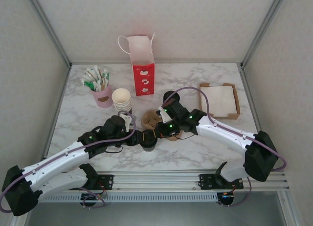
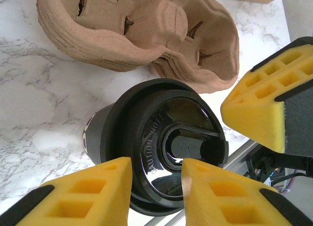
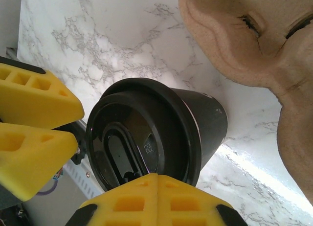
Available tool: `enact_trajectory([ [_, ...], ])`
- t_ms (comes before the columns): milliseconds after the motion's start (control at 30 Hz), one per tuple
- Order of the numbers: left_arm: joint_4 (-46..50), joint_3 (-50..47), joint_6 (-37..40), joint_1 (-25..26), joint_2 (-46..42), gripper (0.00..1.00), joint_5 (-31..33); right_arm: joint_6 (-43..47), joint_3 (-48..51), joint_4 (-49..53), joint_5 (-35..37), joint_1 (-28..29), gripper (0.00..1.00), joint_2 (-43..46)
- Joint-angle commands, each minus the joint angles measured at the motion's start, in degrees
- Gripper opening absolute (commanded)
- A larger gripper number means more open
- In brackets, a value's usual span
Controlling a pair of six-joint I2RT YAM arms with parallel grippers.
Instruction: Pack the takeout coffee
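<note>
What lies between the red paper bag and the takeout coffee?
Brown pulp cup carriers lie between the red paper bag and the takeout coffee; the top external view shows it.

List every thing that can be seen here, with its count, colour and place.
takeout coffee: one, black lid, front centre, between the claws
cup carriers: one stack, brown, behind the coffee
paper cups: one stack, cream, left of centre
pink cup: one, holds packets, back left
gift bag: one, red, back centre
cardboard tray: one, brown, holds white napkins, right
table: one, white marble
left claw: yellow fingers apart, at the lid
right claw: yellow fingers shut, at the lid
</note>
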State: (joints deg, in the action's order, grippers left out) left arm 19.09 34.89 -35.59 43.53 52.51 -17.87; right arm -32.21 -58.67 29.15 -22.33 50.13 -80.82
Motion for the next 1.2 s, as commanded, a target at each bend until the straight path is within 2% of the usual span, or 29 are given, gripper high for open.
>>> enact_trajectory([
  [0, -1.18, 0.18, 0.44, 0.76, 0.50, 0.33, -0.14, -0.58, 0.92, -0.22, 0.28, -0.38, 0.00, -0.32],
  [700, -2.52, -1.54, 0.35, 1.64, 2.40, 0.32, 0.91, -1.37, 2.95, -1.02, 0.19, -0.56, 0.00, -0.65],
  [1167, -0.90, -0.88, -0.22, 1.64, -0.35, 0.33, 3.97, -1.10, 1.46, 0.12, 2.41, -0.56, 0.00, 3.86],
])
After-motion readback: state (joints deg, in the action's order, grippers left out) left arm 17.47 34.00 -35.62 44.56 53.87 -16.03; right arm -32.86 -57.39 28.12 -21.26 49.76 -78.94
